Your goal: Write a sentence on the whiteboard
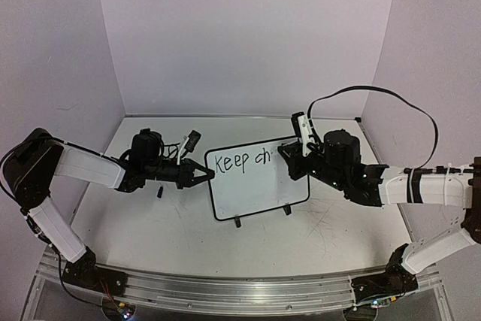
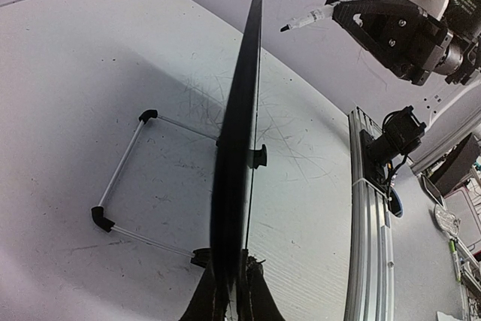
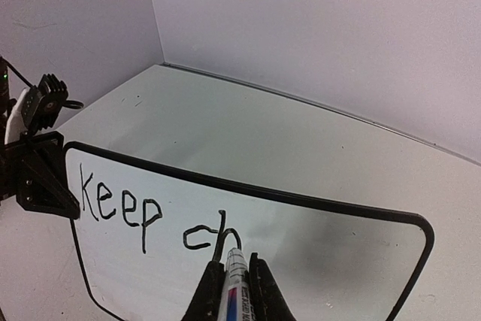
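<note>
One whiteboard (image 1: pixel 259 186) stands upright on two black feet (image 1: pixel 237 222) about mid table (image 1: pixel 150 253), tilted back a little, with a wire stand (image 2: pixel 120 178) behind it. One sentence (image 1: pixel 240 162), unfinished: only "Keep ch" in black along the board's top edge, the rest of the face bare.

Two arms, two grippers. The left gripper (image 1: pixel 204 175) has its fingers clamped on the whiteboard's left edge. The right gripper (image 1: pixel 289 157) has its fingers closed around one marker (image 3: pixel 235 280), tip down at the foot of the "h"; can't tell if the tip is touching. One small dark bit (image 1: pixel 159 192) lies on the table under the left arm.

Open table in front of the board to the near edge, and behind it to the far edge. Arms fill both sides.
</note>
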